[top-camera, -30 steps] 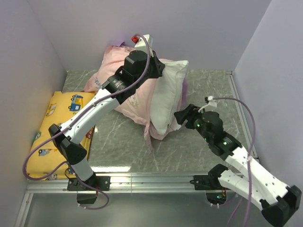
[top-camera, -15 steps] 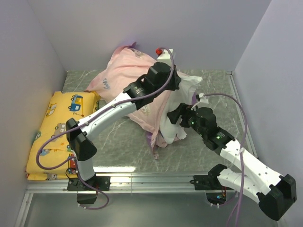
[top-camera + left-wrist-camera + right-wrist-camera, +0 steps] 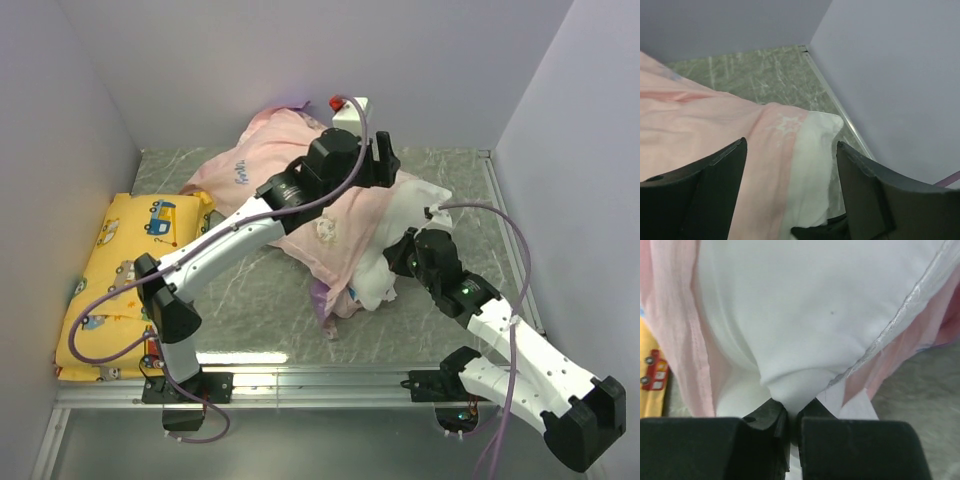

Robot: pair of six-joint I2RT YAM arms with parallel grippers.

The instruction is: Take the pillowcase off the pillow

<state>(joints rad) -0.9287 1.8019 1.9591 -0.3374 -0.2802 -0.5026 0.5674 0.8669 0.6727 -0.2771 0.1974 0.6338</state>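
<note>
The pillowcase, pale pink side out, lies bunched over the table's back middle, with a purple edge showing at the front. The white pillow sticks out of it to the right. My left gripper hovers open above the seam between cover and pillow; in its wrist view the pillowcase and pillow lie below the spread fingers, untouched. My right gripper is shut on a pinch of the pillow, near its lower end, with pink pillowcase to each side.
A yellow cushion with cartoon vehicles lies along the left wall. Walls close in the table at the left, back and right. A metal rail runs along the right edge and another along the front.
My left gripper has swung right, let go of the bundle and opened. My right gripper has closed on the white pillow. The pillow's upper end has flopped to the right.
</note>
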